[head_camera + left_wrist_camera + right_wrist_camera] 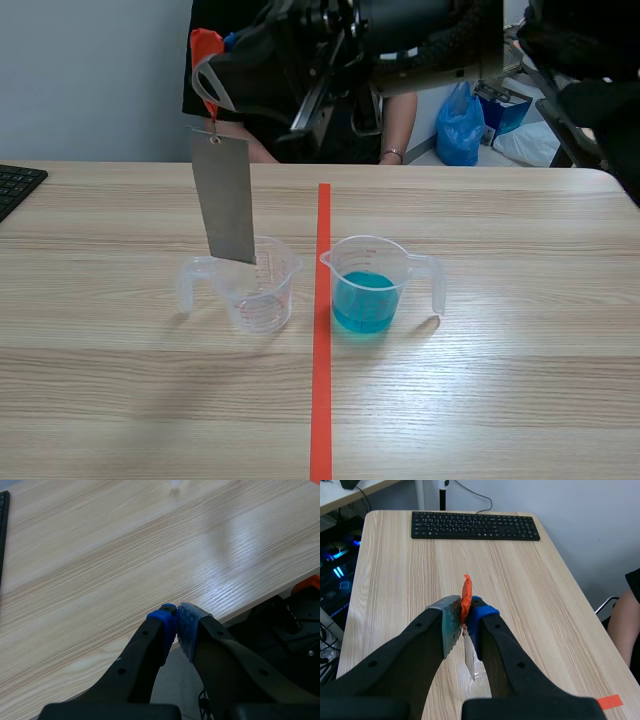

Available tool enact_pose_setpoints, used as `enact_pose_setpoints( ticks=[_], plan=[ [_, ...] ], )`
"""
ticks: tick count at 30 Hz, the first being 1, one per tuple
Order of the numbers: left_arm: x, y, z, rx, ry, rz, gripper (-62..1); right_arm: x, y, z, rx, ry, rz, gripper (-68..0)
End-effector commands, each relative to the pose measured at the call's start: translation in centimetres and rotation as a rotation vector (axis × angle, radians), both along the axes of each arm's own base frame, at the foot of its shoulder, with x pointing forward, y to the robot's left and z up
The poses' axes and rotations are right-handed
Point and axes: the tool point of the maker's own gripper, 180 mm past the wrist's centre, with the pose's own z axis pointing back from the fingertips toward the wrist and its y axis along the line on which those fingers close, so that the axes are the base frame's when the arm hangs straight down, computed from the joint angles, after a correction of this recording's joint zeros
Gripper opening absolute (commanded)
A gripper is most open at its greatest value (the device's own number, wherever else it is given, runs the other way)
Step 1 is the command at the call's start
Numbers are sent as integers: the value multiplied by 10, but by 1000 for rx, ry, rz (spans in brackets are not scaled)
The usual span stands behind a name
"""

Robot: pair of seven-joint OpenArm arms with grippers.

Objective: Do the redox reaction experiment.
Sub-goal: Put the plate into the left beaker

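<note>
The right jaws pinch the orange tab (465, 597) of a grey metal strip (225, 200) hanging at the mouth of the empty cup (262, 298), nine o'clock from the blue-liquid cup (366, 292); left jaws meet on nothing.

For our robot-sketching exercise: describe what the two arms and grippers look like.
The raised arm is bulky and black. The left gripper has two thick black fingers with small round holes, tipped by a bright blue pad and a pale dotted pad. The right gripper matches, with a grey-green pad and a blue pad.
</note>
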Motion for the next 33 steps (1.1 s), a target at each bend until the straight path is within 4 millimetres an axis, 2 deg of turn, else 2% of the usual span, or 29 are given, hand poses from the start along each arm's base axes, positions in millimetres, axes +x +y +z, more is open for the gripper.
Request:
enact_pose_setpoints(
  ticks=[1,8,22,33],
  plan=[
    [0,2,6,-4,-20,3,-564,0,3,13,18,-44,12,-660],
    [0,2,7,-5,-22,3,-564,2,6,12,8,-61,-1,-660],
    [0,2,7,-5,-23,3,-564,21,4,15,24,-64,-33,-660],
    [1,2,7,-5,-22,3,-565,36,13,-7,7,1,-58,-660]
  ],
)
